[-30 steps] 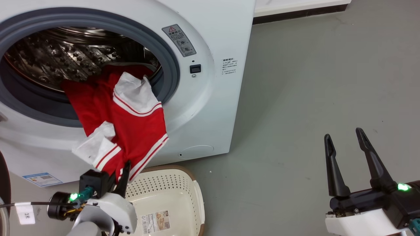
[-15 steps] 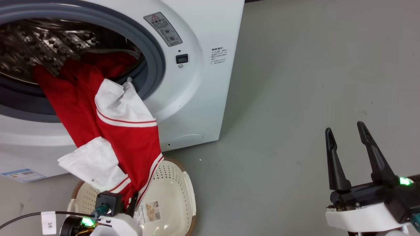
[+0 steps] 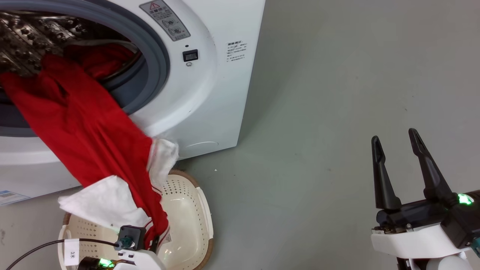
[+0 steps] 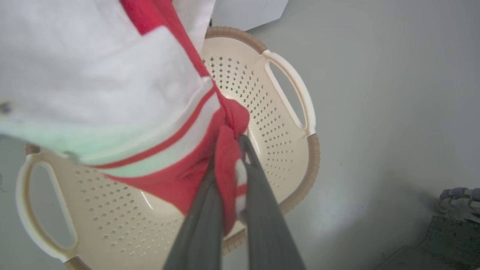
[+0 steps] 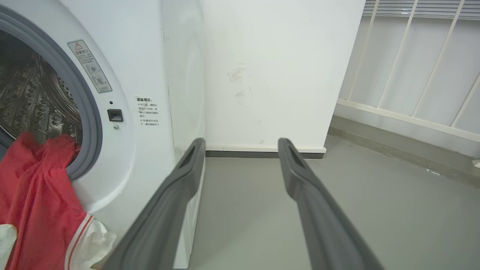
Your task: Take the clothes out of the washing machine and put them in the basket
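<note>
Partly inside the washing machine (image 3: 210, 93), clothes (image 3: 82, 127) over the basket (image 3: 185, 202).

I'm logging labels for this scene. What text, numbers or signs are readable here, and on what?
"3米": white tag on the black cable, turned sideways.
Red warning triangle: grey sticker on the washing machine; its print is too small to read.
Chinese notice on the machine's front: too small to read.
Blue label low on the machine: blurred.
Bottom sticker in the basket: mostly covered by the clothes, unreadable.
</note>
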{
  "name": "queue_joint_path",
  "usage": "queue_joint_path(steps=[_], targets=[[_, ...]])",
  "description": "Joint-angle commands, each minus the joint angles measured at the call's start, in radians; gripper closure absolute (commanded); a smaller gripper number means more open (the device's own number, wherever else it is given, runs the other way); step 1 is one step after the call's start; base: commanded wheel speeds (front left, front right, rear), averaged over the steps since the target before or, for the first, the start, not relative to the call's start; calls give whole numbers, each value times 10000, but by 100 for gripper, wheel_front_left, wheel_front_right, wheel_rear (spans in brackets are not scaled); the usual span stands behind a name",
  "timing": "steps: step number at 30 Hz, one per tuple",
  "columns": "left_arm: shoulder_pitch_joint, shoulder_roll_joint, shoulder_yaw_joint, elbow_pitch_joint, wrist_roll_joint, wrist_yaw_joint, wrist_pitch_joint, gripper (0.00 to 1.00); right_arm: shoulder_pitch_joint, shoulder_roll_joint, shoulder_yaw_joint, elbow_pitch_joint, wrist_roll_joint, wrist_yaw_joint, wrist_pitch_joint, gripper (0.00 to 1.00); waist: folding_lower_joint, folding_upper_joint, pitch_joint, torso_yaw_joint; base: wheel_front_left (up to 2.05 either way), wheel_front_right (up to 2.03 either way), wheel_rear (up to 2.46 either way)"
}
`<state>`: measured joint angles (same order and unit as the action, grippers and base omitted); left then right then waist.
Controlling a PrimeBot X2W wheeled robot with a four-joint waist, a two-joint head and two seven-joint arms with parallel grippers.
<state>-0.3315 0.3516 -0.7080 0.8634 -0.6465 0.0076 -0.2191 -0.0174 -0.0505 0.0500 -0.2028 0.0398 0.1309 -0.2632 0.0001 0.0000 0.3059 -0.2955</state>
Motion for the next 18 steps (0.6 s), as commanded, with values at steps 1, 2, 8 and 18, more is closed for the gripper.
queue_joint_path(steps=[1, 2, 8, 18], targets=[[-170, -130, -41, 292, -3, -105, -71, 100, -128, 5, 14, -29, 57, -3, -24, 0, -1, 0, 57, -65, 0, 0, 0], [-250, -194, -51, 509, -15, -158, -105, 100, -136, 3, 8, -28, 59, -3, -24, 0, -1, 0, 75, -85, 0, 0, 0], [-601, -535, -170, 1793, -17, -463, -178, 100, -239, 5, 7, -49, 87, -3, -24, 0, -1, 0, 213, -176, 0, 0, 0], [-1150, -1016, -202, 3312, -179, -788, -154, 100, -450, 5, 27, -99, 142, -3, -24, 0, -1, 0, 567, -259, 0, 0, 0]])
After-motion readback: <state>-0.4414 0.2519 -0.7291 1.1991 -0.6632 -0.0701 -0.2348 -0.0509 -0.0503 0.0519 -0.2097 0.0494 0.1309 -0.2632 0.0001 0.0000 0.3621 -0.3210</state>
